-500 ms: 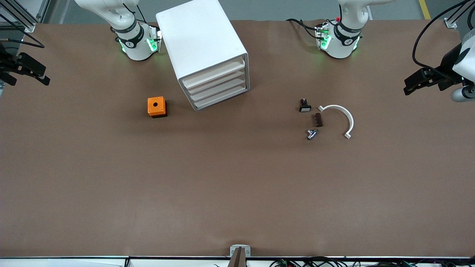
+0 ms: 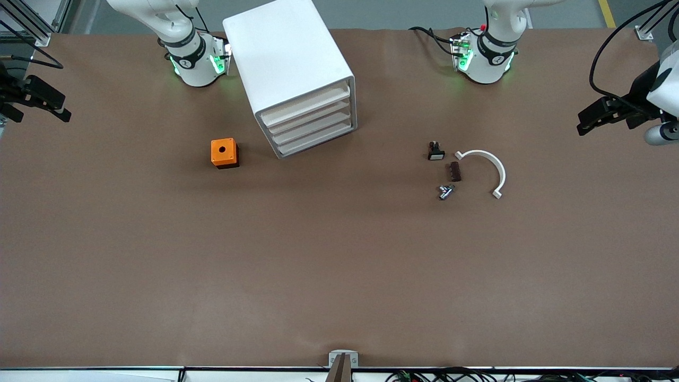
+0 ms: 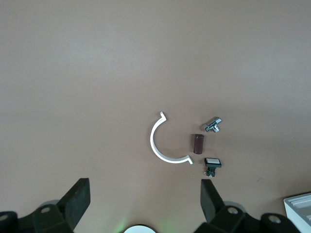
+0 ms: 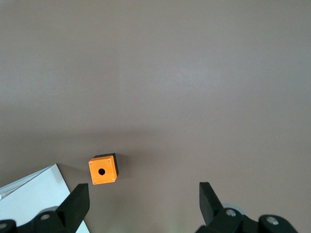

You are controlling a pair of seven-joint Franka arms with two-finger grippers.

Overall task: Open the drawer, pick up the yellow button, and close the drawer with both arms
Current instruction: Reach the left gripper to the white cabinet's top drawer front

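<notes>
Overhead, both hands hang spread above the brown table (image 2: pixel 339 265): left hand (image 2: pixel 586 122); right hand (image 2: pixel 61 112); white drawer cabinet (image 2: pixel 289 69) shut.

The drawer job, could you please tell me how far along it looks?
Nothing looks done yet: all drawers of the white cabinet are shut and the button is on the table. Nothing is in hand; the left gripper and right gripper wait open at the table's ends. Opening, taking the button and closing remain.

table (image 2: pixel 159 254) brown; drawer cabinet (image 2: pixel 289 63) white; cube (image 2: pixel 223 152) orange
</notes>
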